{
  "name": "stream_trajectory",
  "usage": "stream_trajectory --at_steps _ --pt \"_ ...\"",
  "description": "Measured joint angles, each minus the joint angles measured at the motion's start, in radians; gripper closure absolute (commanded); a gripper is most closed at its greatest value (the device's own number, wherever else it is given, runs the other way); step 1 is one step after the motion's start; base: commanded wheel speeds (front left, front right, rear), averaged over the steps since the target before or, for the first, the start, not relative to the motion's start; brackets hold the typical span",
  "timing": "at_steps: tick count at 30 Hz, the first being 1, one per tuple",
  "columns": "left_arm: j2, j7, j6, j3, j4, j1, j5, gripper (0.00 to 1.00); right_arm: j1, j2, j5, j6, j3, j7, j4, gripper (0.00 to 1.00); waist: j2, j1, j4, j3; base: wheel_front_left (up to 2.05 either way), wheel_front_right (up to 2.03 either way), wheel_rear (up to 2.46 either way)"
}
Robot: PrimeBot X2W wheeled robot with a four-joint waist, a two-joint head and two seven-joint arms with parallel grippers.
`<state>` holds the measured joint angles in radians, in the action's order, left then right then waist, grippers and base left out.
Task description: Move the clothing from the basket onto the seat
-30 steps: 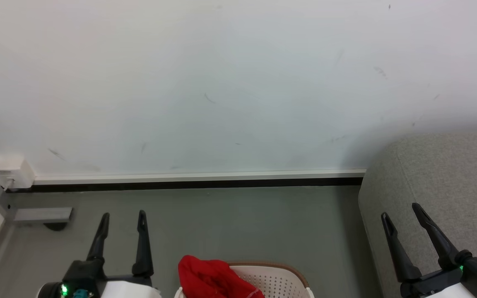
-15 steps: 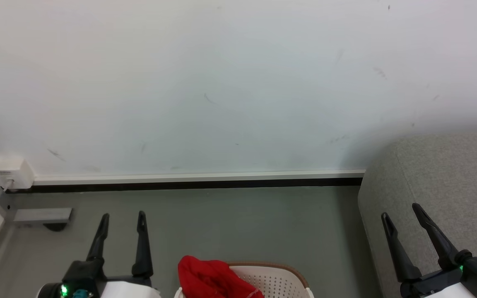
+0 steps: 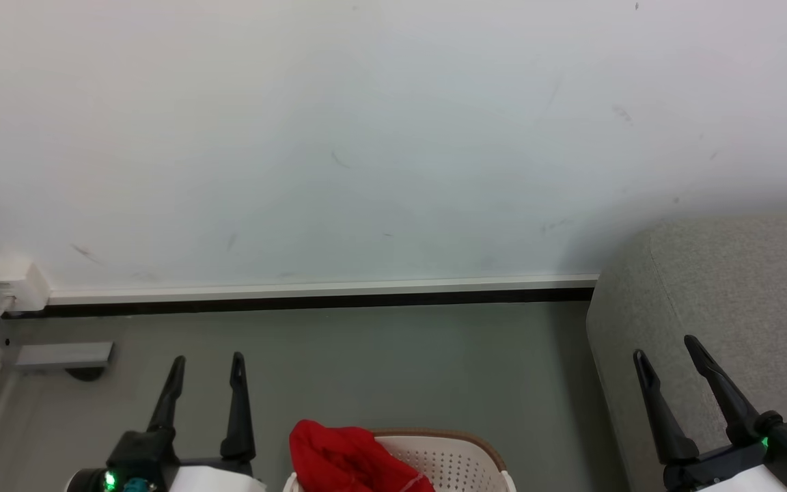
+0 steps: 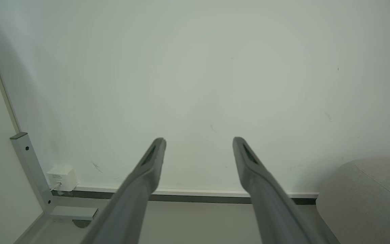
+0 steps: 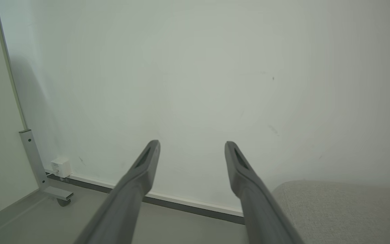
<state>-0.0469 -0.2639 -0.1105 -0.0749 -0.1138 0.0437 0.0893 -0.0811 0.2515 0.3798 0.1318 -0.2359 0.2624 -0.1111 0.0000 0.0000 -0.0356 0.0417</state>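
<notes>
- Head view: clothing heaped in the left part of the basket, at the bottom edge, between left tool and right tool; both tools spread open, holding nothing.
- Bare floor runs from basket rim to wall; the rounded edge of the seat is just beside right tool.
- Wrist views: wall, seat corner, and a metal post at the left corner.

likely a bare test room: scuffed white wall, grey floor, grey sofa.
</notes>
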Motion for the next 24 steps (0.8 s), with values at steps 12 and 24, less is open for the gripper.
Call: stream_trajectory --at_steps 12,24 --pt "0.0 0.0 0.004 0.003 -0.009 0.006 0.003 0.0 -0.007 0.002 -0.001 0.0 0.012 0.0 0.001 0.0 0.0 0.0 -0.022 -0.013 0.0 0.0 0.0" --pt "0.0 0.0 0.022 -0.032 -0.108 0.028 0.079 0.0 -0.018 0.008 -0.001 0.0 0.023 0.0 0.01 0.0 0.0 0.0 -0.067 -0.045 0.0 0.0 0.0"
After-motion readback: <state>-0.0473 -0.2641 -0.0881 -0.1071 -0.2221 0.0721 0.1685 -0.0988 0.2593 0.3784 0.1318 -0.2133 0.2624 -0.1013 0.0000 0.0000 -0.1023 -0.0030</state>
